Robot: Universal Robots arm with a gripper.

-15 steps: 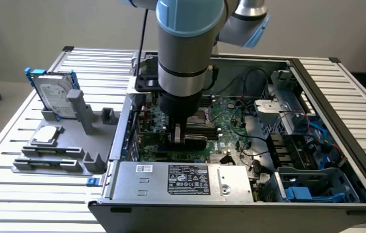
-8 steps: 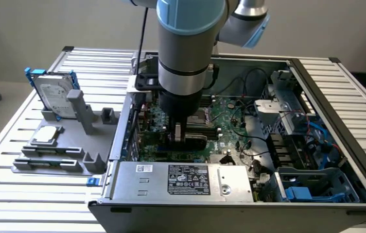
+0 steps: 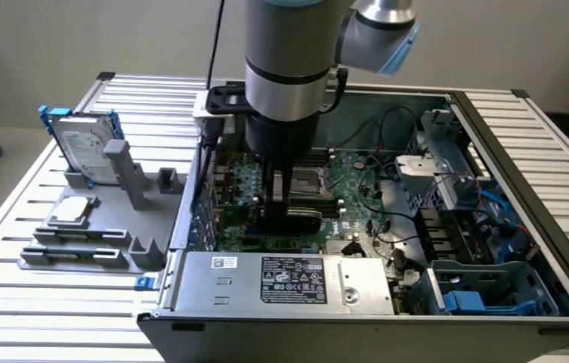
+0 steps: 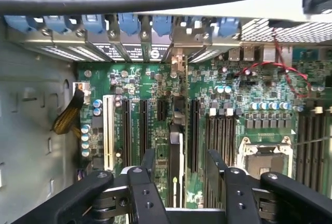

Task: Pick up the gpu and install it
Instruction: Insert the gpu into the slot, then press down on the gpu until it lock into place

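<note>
The gpu (image 4: pixel 176 149) stands on edge in a motherboard slot, seen edge-on in the wrist view as a thin card running up to its silver bracket (image 4: pixel 179 62) at the case's rear wall. My gripper (image 4: pixel 181 168) is open, one black finger on each side of the card and apart from it. In the exterior view the gripper (image 3: pixel 289 203) reaches down into the open computer case (image 3: pixel 385 302), and the dark gpu (image 3: pixel 299 221) sits just under it on the green motherboard (image 3: pixel 350 178).
A grey holder (image 3: pixel 112 227) outside the case at the exterior view's left carries a silver hard drive in a blue frame (image 3: pixel 88 147) and black memory sticks (image 3: pixel 72 253). The power supply (image 3: pixel 279 280) fills the case's front. Cables and a drive cage (image 3: pixel 486 287) crowd its right side.
</note>
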